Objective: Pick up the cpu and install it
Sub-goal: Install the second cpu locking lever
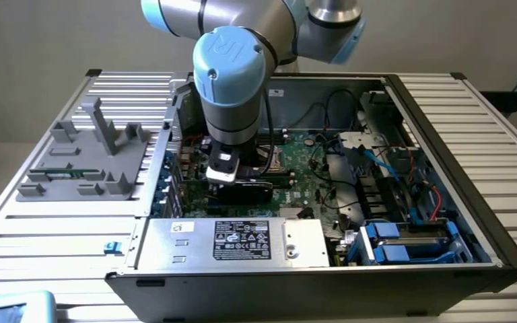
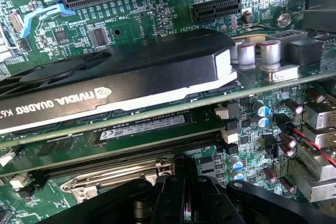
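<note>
So the arm is down inside the open computer case, with the gripper hanging just above the motherboard, beside the black graphics card. In the wrist view the gripper has its jaws pressed together, right over the metal frame of the socket, with a memory stick sitting between that and the card. As for the cpu, honestly I can't pick it out for sure. There's a thin sliver down between the closed fingertips that might be the chip seen edge-on, but the angle is too poor to call it, and I don't see it lying flat anywhere on the board either. Handling-wise, my take is that a chip like this is light, stiff and thin, with a slick metal top, so it'd slip under a sloppy pinch. The underside contacts and the socket are the fragile bits. I'd hold it by two opposite edges, keep it level, and never force it down.
</note>
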Robot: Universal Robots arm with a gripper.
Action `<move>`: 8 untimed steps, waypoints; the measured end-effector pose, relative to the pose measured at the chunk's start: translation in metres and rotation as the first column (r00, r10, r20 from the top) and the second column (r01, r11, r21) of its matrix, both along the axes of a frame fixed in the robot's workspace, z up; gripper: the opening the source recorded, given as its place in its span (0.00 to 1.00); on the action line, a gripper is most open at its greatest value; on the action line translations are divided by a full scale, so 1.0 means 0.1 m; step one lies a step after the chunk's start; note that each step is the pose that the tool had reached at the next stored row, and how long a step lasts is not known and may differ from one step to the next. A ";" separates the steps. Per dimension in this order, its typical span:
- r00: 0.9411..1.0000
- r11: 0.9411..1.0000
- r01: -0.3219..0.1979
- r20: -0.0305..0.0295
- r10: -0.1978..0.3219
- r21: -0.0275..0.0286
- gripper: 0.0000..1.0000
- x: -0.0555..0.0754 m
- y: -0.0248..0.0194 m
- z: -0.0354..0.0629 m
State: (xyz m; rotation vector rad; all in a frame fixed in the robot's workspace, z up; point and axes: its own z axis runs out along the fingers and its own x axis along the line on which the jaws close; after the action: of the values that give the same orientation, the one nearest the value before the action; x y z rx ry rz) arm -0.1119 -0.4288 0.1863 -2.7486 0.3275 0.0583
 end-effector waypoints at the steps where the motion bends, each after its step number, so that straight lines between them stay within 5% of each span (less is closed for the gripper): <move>1: 1.000 1.000 0.000 0.000 0.000 0.000 0.12 0.00 0.000 -0.001; 8: 1.000 1.000 0.000 0.000 0.000 0.000 0.12 -0.01 -0.001 -0.016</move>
State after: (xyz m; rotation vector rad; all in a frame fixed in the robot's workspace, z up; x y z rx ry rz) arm -0.1126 -0.4289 0.1847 -2.7489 0.3274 0.0584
